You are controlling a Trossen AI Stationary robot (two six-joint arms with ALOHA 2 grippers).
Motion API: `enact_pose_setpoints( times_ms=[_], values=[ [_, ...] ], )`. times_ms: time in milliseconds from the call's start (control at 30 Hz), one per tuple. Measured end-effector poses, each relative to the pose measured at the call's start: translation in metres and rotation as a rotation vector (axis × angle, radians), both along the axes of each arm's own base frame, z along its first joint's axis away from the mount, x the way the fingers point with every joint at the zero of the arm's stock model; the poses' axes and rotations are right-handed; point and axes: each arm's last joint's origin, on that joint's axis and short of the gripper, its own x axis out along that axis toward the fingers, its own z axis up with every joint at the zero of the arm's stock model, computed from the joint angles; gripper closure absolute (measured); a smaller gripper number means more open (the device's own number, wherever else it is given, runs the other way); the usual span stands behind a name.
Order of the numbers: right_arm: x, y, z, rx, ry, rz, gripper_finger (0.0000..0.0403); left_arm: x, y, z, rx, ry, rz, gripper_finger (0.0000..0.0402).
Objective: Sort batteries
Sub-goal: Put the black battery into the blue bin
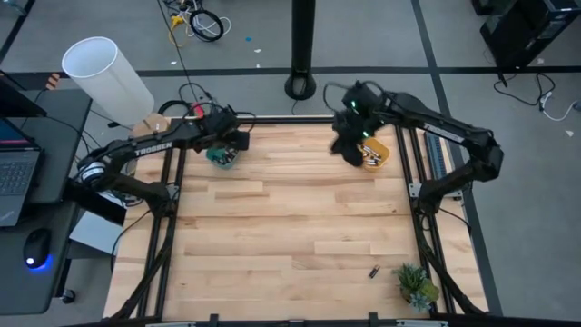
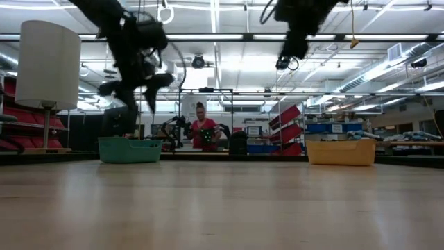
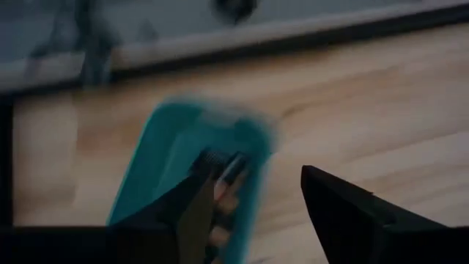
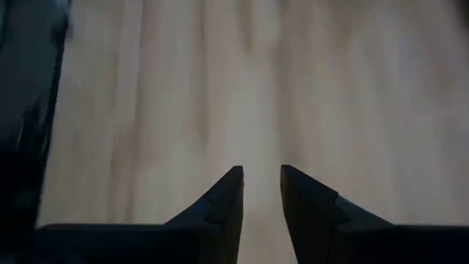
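Evenly lit from ceiling strip lights (image 2: pixel 229 36), soft shadows on the table (image 1: pixel 290 227), both wrist views smeared with blur.

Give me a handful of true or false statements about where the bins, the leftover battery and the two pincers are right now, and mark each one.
1. The left pincer is over the teal bin. True.
2. The left pincer's fingers are pressed together. False: they stand apart, nothing between them.
3. A battery lies on the table near its front edge, beside the small plant. True.
4. The orange bin sits at the table's front. False: it sits at the back right, by the right pincer.
5. The two bins touch. False: the low view shows them well apart.
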Motion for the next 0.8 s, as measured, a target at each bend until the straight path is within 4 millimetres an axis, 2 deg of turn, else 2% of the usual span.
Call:
enact_pose_setpoints(
  times_ms=[100,167,267,333,433,500,600,733,800],
  values=[
    [-0.016,0.030,-0.001,0.056,0.156,0.007,0.0310,0.028,-0.020,0.032,0.181,-0.072,-0.209,0.0196],
    [-0.024,0.048,-0.011,0.118,0.252,-0.036,0.0313,0.049,-0.039,0.049,0.281,-0.145,-0.383,0.0209],
    [-0.030,0.073,-0.043,0.191,0.378,-0.106,0.0311,0.067,-0.062,0.065,0.356,-0.245,-0.505,0.0226],
    [-0.035,0.092,-0.068,0.251,0.465,-0.140,0.0303,0.071,-0.069,0.069,0.358,-0.280,-0.518,0.0235],
    [-0.044,0.125,-0.091,0.319,0.538,-0.126,0.0288,0.073,-0.079,0.072,0.347,-0.309,-0.541,0.0243],
    [-0.050,0.148,-0.102,0.253,0.562,-0.053,0.0279,0.075,-0.084,0.071,0.335,-0.318,-0.568,0.0245],
    [-0.059,0.184,-0.112,0.123,0.537,0.165,0.0275,0.076,-0.089,0.071,0.328,-0.321,-0.581,0.0245],
    [-0.065,0.227,-0.122,0.026,0.358,0.493,0.0279,0.077,-0.095,0.071,0.306,-0.344,-0.586,0.0245],
    [-0.069,0.242,-0.129,0.007,0.292,0.538,0.0282,0.078,-0.099,0.071,0.291,-0.362,-0.585,0.0245]
  ],
)
